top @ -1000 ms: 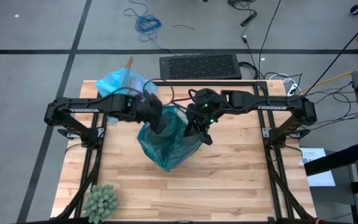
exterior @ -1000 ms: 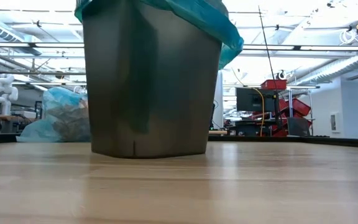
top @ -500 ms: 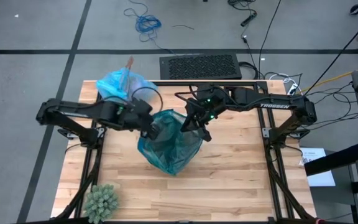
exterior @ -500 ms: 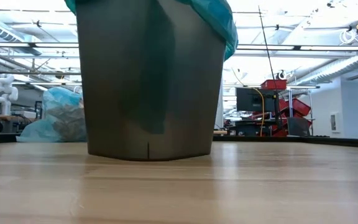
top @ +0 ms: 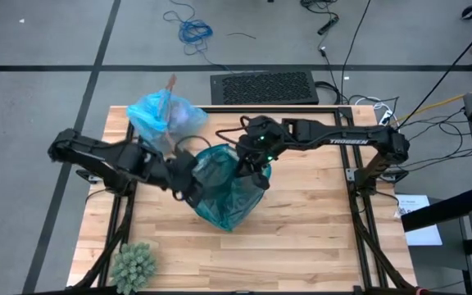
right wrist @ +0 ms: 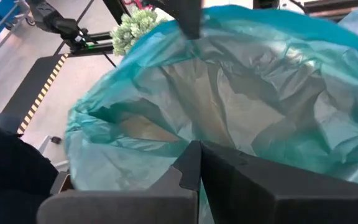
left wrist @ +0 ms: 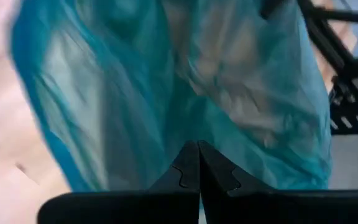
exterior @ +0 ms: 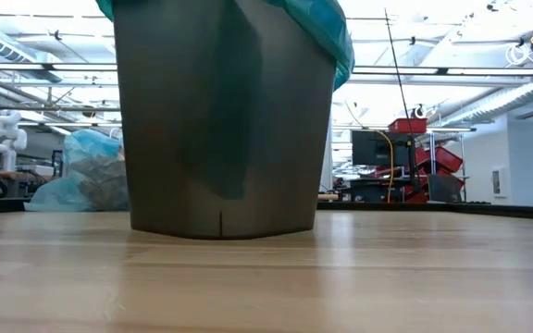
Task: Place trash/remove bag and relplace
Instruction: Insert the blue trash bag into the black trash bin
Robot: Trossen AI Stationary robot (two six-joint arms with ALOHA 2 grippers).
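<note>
Bag (top: 158, 115) of sky-blue plastic lay at the table's (top: 301, 238) far corner — both grippers (top: 193, 182) (top: 248, 168), jaws closed, were at the teal liner (top: 224, 192).

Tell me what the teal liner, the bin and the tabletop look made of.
Teal liner: thin translucent plastic film, crinkled and glossy. Bin: probably hard plastic, smooth grey-brown walls with a moulded seam. Tabletop: pale wood in jointed strips, likely butcher block.

Grey wastebasket (exterior: 225, 120) upright mid-surface, teal-green liner (top: 224, 184) draped over rim. Green spiky ball (top: 133, 264) at near-left corner of wooden surface (top: 318, 238). Black perforated mat (top: 264, 87), blue cable coil (top: 193, 31) on floor beyond.
</note>
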